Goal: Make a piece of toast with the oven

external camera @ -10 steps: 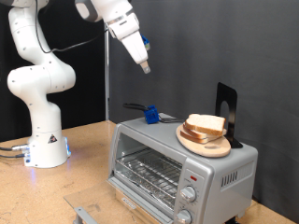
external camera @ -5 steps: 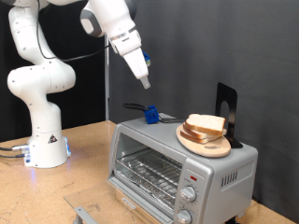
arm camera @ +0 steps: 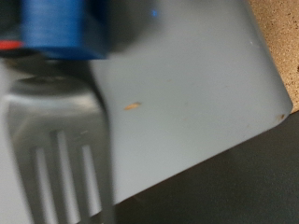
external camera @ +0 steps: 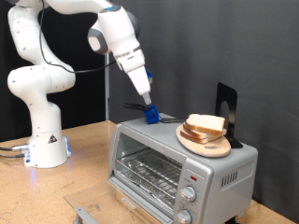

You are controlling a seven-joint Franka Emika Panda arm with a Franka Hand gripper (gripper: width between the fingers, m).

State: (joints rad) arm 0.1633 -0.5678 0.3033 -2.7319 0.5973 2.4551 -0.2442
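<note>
Arm base is sitting at the exterior view's left on the worktop (external camera: 89, 154). Hand (external camera: 148, 103) is hovering just above the blue-handled fork (external camera: 154, 116) on the oven (external camera: 182, 161) roof, likely reaching for it; can't tell its finger spread. Toast (external camera: 205, 124) is waiting on the plate (external camera: 204, 144) at right.

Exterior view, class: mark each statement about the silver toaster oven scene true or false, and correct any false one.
1. The pale bread slice lies on the round wooden plate on top of the silver toaster oven. True.
2. The gripper holds the bread slice. False: it hangs above the small blue block with a metal fork, at the oven top's left end.
3. The oven's glass door hangs wide open. False: it is closed.
4. The bread is inside, on the wire rack. False: it is on the plate.
5. Two round knobs sit on the oven front. True.
</note>
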